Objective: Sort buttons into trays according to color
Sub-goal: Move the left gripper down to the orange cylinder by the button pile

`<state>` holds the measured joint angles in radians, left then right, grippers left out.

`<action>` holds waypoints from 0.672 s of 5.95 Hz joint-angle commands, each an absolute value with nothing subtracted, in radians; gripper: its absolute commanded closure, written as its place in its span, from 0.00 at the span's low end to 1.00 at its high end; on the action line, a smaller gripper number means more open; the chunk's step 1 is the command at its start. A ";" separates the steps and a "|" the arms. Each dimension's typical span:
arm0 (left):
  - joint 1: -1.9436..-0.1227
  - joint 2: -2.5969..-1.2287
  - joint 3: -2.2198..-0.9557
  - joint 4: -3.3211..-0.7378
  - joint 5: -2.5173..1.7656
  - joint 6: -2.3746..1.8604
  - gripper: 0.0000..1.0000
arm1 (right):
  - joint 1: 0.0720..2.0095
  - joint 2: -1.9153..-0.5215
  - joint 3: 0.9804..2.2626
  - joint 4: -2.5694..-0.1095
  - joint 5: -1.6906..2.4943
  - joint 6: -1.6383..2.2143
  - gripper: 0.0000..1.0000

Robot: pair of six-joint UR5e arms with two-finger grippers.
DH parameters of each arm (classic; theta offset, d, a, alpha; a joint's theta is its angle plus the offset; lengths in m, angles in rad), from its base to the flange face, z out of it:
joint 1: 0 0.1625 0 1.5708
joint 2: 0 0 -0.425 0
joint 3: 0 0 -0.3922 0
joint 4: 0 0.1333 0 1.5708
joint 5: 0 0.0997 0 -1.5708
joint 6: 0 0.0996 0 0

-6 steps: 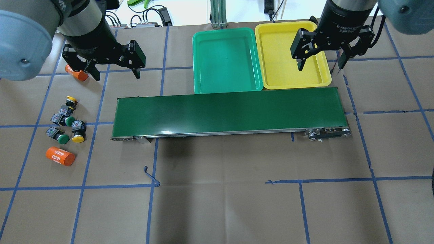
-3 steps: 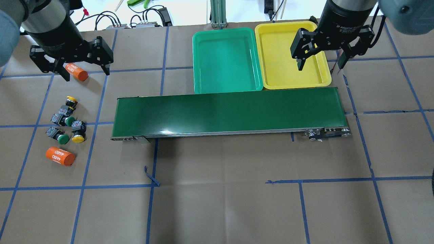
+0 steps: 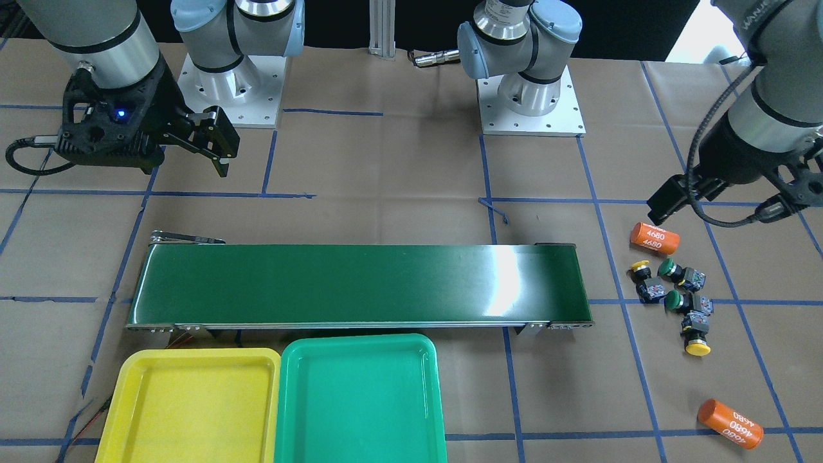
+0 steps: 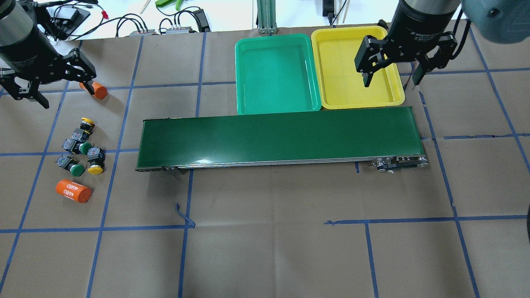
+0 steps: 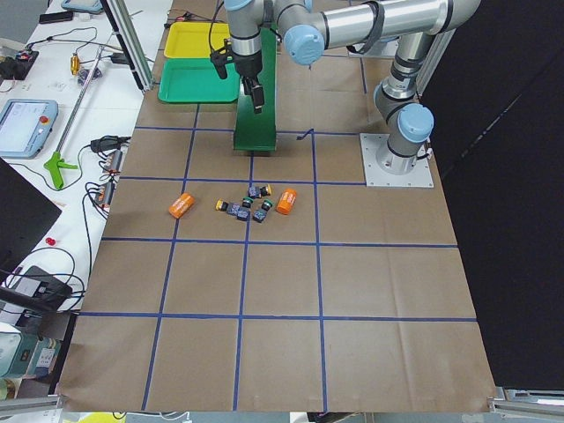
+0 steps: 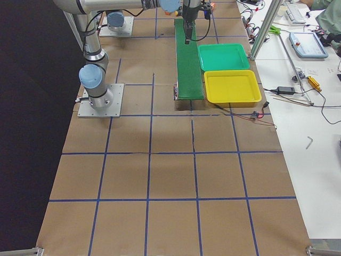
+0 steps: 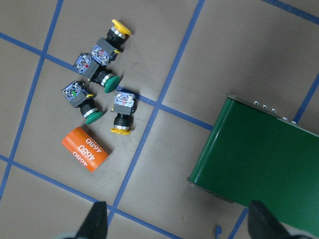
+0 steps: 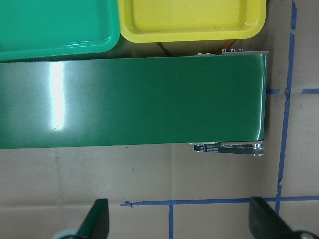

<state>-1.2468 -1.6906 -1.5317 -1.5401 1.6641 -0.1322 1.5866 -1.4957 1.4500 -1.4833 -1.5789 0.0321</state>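
Observation:
Four buttons lie in a cluster at the table's left: a yellow one [image 4: 87, 121], two green ones [image 4: 85, 147] [image 4: 76, 169] and a second yellow one [image 4: 95, 169]. The left wrist view shows the yellow [image 7: 121, 28] [image 7: 121, 130] and green [image 7: 110, 82] [image 7: 93, 116] caps. My left gripper [image 4: 64, 94] is open and empty, raised beyond the cluster. The green tray [image 4: 273, 74] and yellow tray [image 4: 343, 70] are empty behind the belt. My right gripper [image 4: 391, 82] is open and empty over the yellow tray's right rim.
A long dark green conveyor belt [image 4: 277, 138] crosses the middle, in front of the trays. One orange 4680 cylinder [image 4: 73, 191] lies just in front of the buttons. Another [image 4: 97, 90] lies beyond them, partly under my left gripper. Cables lie along the far edge.
My left gripper has moved left across the table, from near the belt's left end to beyond the buttons, staying open. The right arm and the buttons have not moved.

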 commanded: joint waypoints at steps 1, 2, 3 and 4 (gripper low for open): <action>-1.171 -1.752 -1.558 -1.495 1.666 -0.147 0.01 | 1.586 -1.496 1.451 -1.482 -1.580 0.032 0.00; -1.128 -1.758 -1.645 -1.363 1.666 -0.146 0.01 | 1.588 -1.496 1.451 -1.482 -1.580 0.032 0.00; -1.067 -1.752 -1.739 -1.218 1.663 -0.138 0.01 | 1.586 -1.496 1.451 -1.482 -1.580 0.032 0.00; -1.027 -1.743 -1.828 -1.192 1.661 -0.141 0.04 | 1.586 -1.496 1.451 -1.482 -1.580 0.032 0.00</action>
